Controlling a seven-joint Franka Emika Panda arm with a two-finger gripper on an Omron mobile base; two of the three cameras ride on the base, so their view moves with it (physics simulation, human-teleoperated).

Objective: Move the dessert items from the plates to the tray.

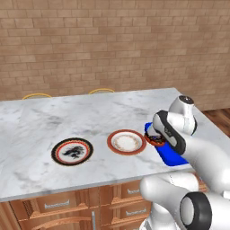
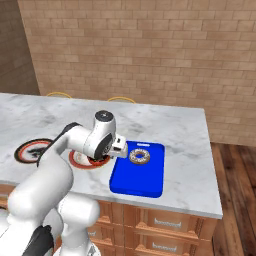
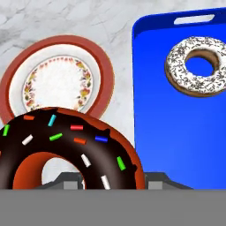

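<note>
1. The gripper point(image 3: 114, 178) holds the chocolate donut point(image 3: 66, 148), its fingers pressed against the ring from both sides. In the hand view the donut sits directly above the fingertips, showing coloured sprinkles and a reddish-orange edge.
2. In the left base view the chocolate donut point(image 1: 157, 140) hangs at the left edge of the blue tray point(image 1: 173, 158), just beside the cream plate point(image 1: 126, 142).
3. The cream plate point(image 3: 62, 77), with a red-brown rim, lies bare on the marble counter point(image 1: 54, 121), just left of the tray point(image 3: 176, 132) in the hand view. A narrow strip of counter separates the two.
4. The white-glazed donut point(image 2: 139, 156) lies flat on the tray point(image 2: 137, 180), toward its far end. In the hand view this donut point(image 3: 197, 66) carries dark speckles and sits below the tray's handle slot.
5. The black-and-red plate point(image 1: 72, 151) lies bare, left of the cream plate and apart from it.
6. A brick wall point(image 1: 112, 45) stands behind the counter; wooden drawers point(image 2: 170, 220) sit beneath it.
</note>
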